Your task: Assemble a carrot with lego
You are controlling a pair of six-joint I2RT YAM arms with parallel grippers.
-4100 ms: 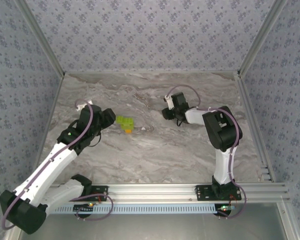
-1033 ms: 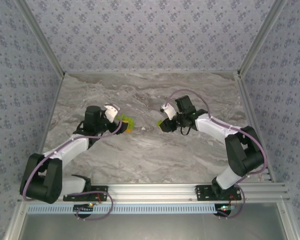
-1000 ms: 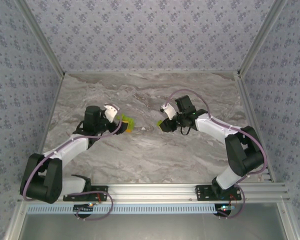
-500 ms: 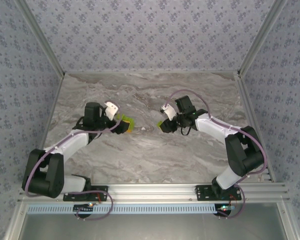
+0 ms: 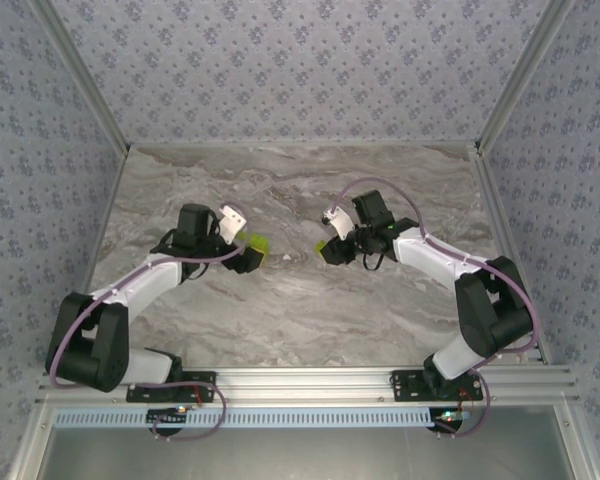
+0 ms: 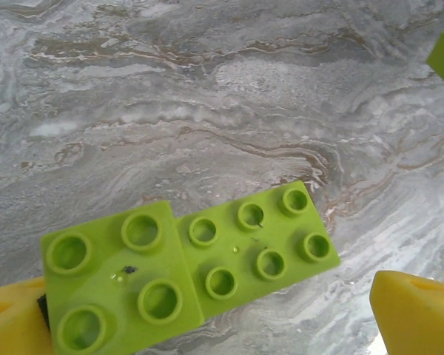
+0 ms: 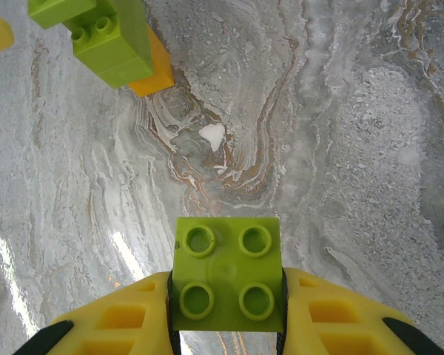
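Note:
The carrot [image 7: 115, 41] lies on the marble table as a partial build of joined lime-green bricks with an orange brick [image 7: 154, 74] under them. In the left wrist view the build's studded green bricks [image 6: 255, 248] sit between the wide-apart yellow fingers [image 6: 418, 310] of my left gripper [image 6: 214, 314], which is open and not touching them. From above, the left gripper [image 5: 247, 242] straddles the build [image 5: 259, 247]. My right gripper [image 7: 226, 288] is shut on a square four-stud lime-green lego brick [image 7: 226, 277]. It is held above the table, right of the build, at the right gripper [image 5: 330, 248].
The marble table [image 5: 300, 310] is walled by patterned panels on three sides. An aluminium rail [image 5: 310, 380] with both arm bases runs along the near edge. A small white fleck [image 7: 211, 135] lies on the table between the build and the held brick.
My left gripper's jaws have widened around the green build, coming down over it, and the left wrist has shifted slightly right. The right gripper has moved up and across with its brick.

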